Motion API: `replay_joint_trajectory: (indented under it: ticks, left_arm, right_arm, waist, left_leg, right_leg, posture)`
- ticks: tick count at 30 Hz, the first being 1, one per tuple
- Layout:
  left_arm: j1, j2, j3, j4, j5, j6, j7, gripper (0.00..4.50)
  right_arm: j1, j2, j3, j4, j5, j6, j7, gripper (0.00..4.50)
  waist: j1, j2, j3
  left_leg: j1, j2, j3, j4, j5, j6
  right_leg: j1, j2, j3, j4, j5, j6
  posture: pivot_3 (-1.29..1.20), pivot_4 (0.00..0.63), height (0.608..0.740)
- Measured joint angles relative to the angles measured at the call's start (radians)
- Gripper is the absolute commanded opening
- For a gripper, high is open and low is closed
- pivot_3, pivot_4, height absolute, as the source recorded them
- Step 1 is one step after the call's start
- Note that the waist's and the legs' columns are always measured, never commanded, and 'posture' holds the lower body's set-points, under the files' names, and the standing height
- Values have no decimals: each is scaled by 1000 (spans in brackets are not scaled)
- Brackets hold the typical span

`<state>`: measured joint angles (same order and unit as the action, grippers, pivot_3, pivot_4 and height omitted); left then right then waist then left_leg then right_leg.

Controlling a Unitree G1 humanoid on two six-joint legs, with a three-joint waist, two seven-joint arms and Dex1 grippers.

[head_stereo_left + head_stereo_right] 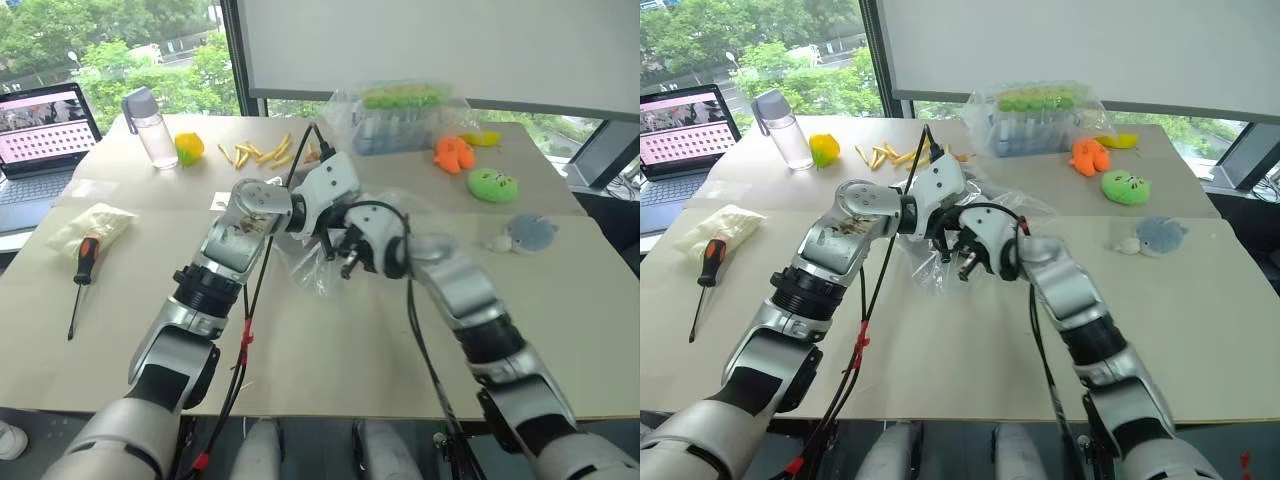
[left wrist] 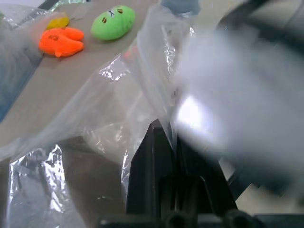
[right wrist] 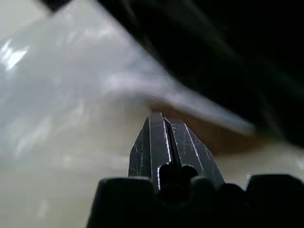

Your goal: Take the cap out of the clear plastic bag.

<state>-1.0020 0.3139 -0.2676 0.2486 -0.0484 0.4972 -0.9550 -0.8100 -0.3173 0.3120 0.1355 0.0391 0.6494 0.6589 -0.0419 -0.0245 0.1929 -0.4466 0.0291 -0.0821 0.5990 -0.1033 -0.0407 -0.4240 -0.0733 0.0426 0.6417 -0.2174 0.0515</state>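
Left eye view: both arms meet mid-tabletop point(image 1: 560, 330) over the clear plastic bag point(image 1: 305, 268). Left gripper point(image 2: 162, 130) jaws pinch together on its film, apparently anchoring it. Right gripper point(image 3: 161, 118) jaws together, nothing visibly held. Cap not discernible.

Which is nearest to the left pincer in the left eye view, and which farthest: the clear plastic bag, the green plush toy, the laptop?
1. Clear plastic bag, at the left pincer.
2. Green plush toy, far right.
3. Laptop, far left edge.

Clear plastic bag point(image 1: 310, 265) at table point(image 1: 330, 360) centre; screwdriver point(image 1: 82, 275) far left; 2 plush toys point(image 1: 492, 184) behind right.
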Motion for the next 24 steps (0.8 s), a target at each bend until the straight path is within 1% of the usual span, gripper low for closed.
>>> replay_joint_trajectory:
  ticks: [4, 8, 14, 17, 21, 24]
  left_arm:
    - [1, -11, 21, 50, -1, 8, 23, 43]
    - [3, -27, 17, 79, -1, 7, 21, 43]
    - [3, -53, 14, 79, -6, -15, 18, 43]
    - [3, -78, 7, 75, -12, -31, 18, 43]
    - [3, -84, 6, 72, -14, -37, 20, 43]
    - [9, -86, 3, 62, -14, -37, 22, 43]
  right_arm:
    - [-48, 21, 28, 136, -44, -101, -6, 0]
    - [-45, -15, 66, 144, -87, -129, 35, 0]
    - [48, -152, 135, 45, -118, -142, 189, 0]
    - [58, -202, 165, 7, -146, -164, 238, 0]
    - [87, -269, 182, -61, -177, -183, 289, 0]
    - [133, -346, 183, -155, -186, -184, 338, 0]
  waist:
    - [0, 0, 0]
    - [-1, 0, 0]
    - [-1, 0, 0]
    - [-1, 0, 0]
    - [-1, 0, 0]
    - [6, 0, 0]
  left_leg:
    - [0, 0, 0, 0, 0, 0]
    - [0, 0, 0, 0, 0, 0]
    - [0, 0, 0, 0, 0, 0]
    - [1, 0, 0, 1, 0, 0]
    - [2, 0, 0, 1, 0, 0]
    - [1, -1, 0, 2, 0, 0]
  right_leg:
    - [0, 0, 0, 0, 0, 0]
    - [0, 0, 0, 0, 0, 0]
    - [1, 0, 0, 0, 0, 0]
    - [1, 0, 0, 0, 0, 0]
    - [2, 0, 0, 1, 0, 0]
    - [2, -1, 0, 0, 0, 1]
  posture:
    - [0, 150, 740]
    - [0, 150, 740]
    - [0, 150, 740]
    - [0, 150, 740]
    - [0, 150, 740]
    - [0, 150, 740]
